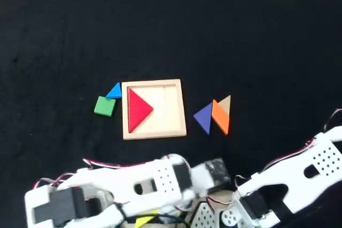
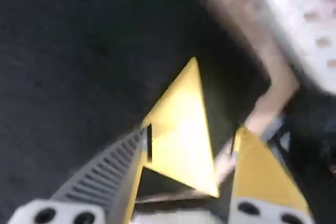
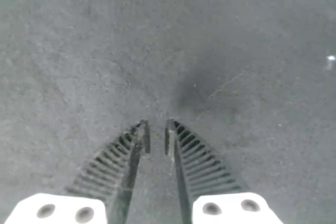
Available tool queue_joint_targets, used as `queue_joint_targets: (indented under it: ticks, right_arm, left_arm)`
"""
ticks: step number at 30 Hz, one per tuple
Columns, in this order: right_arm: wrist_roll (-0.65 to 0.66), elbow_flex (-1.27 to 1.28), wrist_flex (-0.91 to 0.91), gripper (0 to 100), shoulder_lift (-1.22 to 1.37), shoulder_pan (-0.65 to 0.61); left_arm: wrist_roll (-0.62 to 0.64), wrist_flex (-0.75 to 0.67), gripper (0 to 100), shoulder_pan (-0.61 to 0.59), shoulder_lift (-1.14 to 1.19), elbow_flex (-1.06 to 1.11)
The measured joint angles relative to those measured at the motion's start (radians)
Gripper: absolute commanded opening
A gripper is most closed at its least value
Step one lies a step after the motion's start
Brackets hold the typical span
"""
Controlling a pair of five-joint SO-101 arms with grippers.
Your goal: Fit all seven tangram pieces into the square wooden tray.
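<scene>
- Wooden and square, the tray (image 1: 155,83) is lying near the middle of the black-clothed counter (image 1: 64,41).
- Inside it, a large red triangle (image 1: 138,109) is lying flat with its long side along the 9 o'clock wall and its tip pointing toward 3 o'clock. The rest of the tray floor is showing bare wood.
- A green square (image 1: 105,105) is sitting just beside the tray at its 9 o'clock. A small light-blue triangle (image 1: 114,92) is lying at about 10 o'clock, right against the tray's rim and just above the green square.
- Three pieces are clustering at the tray's 3 o'clock, apart from the rim. A dark-blue triangle (image 1: 204,117) is lying nearest the tray, an orange parallelogram (image 1: 220,116) is touching its 3 o'clock side, and a tan triangle (image 1: 226,103) is touching the orange piece at the cluster's 1 o'clock.
- The left arm (image 1: 133,185) is stretching across the counter's near edge at the tray's 6 o'clock.
- The left pincer (image 2: 194,129) is open around the yellow triangle (image 2: 184,129). One ribbed finger (image 2: 115,166) is sitting by one edge, and the other finger is sitting by the opposite corner.
- In the high view, a sliver of that yellow piece is showing under the left arm.
- The right arm (image 1: 299,174) is sitting at the tray's 4 o'clock.
- The right pincer (image 3: 156,135) is hanging over bare black cloth, its fingers drawn almost together and gripping nothing.
</scene>
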Motion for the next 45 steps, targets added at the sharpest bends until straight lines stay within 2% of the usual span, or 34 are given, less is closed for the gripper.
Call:
queue_joint_targets:
  ticks: [9, 16, 20, 24, 28, 31, 35, 38, 41, 45]
  right_arm:
    - [0.000, 0.000, 0.000, 7.0, 0.000, 0.002]
    - [0.000, 0.000, 0.000, 7.0, 0.000, 0.002]
    - [0.000, 0.000, 0.000, 7.0, 0.000, 0.002]
    - [0.000, 0.000, 0.000, 7.0, 0.000, 0.002]
    - [0.000, 0.000, 0.006, 7.0, 0.000, -0.002]
    - [0.000, -0.040, 0.063, 7.0, 0.000, -0.032]
    - [0.040, -0.172, 0.173, 6.4, -0.006, -0.118]
    - [0.104, -0.190, 0.178, 0.9, -0.061, -0.196]
    - [0.129, -0.101, 0.178, 1.7, -0.180, -0.250]
    - [0.137, 0.163, 0.178, 2.1, -0.436, -0.342]
  left_arm:
    - [-0.100, -0.103, 27, -0.117, 0.002, 0.052]
    - [-0.219, -0.121, 27, -0.232, 0.002, 0.052]
    - [-0.348, -0.121, 27, -0.373, 0.002, 0.048]
    - [-0.493, -0.121, 27, -0.575, 0.002, -0.005]
    - [-0.572, -0.117, 27, -0.743, 0.003, -0.087]
    - [-0.582, -0.080, 27, -0.802, 0.003, -0.181]
    - [-0.551, 0.098, 27, -0.809, -0.066, -0.391]
    - [-0.486, 0.221, 27, -0.822, -0.169, -0.569]
    - [-0.423, 0.279, 27, -0.873, -0.284, -0.690]
    - [-0.319, 0.299, 23, -0.974, -0.413, -0.723]
